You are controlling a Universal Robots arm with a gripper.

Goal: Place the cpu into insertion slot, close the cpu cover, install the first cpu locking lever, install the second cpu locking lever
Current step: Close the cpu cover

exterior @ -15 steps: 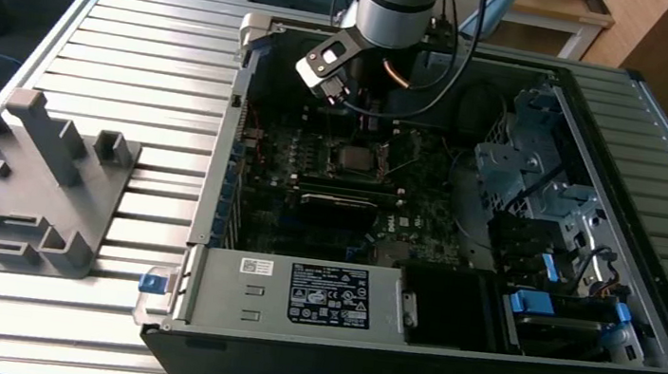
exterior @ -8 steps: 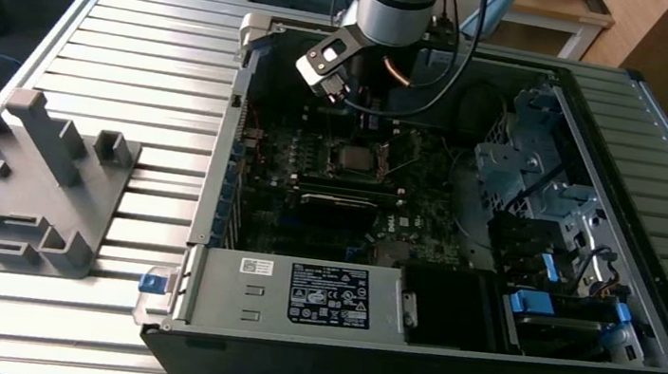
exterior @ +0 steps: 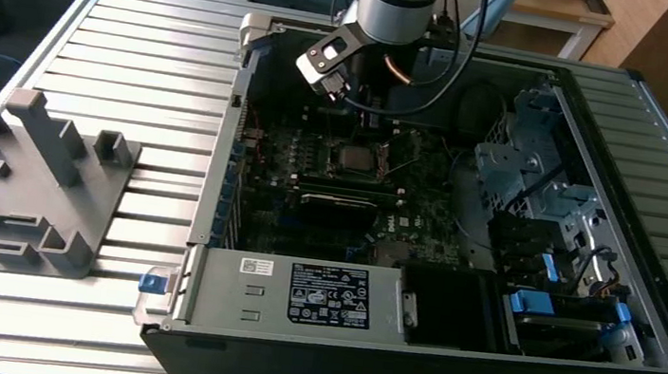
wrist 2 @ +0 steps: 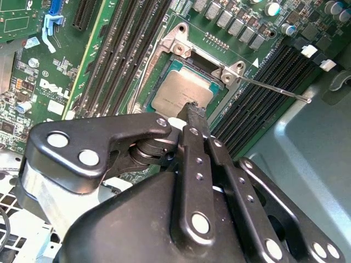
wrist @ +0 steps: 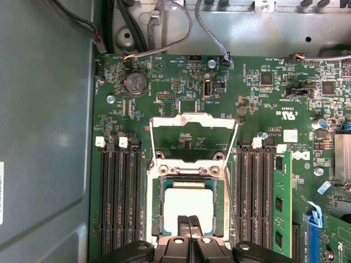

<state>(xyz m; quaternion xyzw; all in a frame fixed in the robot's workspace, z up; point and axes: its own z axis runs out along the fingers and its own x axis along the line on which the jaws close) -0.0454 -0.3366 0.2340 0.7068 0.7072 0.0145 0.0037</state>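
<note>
First wrist view: cpu (wrist: 189,200) seated in socket (wrist: 155,219); cpu cover (wrist: 189,156) raised, giving access.
Gripper (wrist: 189,220): fingers pressed together, tips over cpu edge.

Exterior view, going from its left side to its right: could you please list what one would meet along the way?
Grey moulded fixture → blue tab at the case's corner → cpu socket → silver drive cage.
</note>
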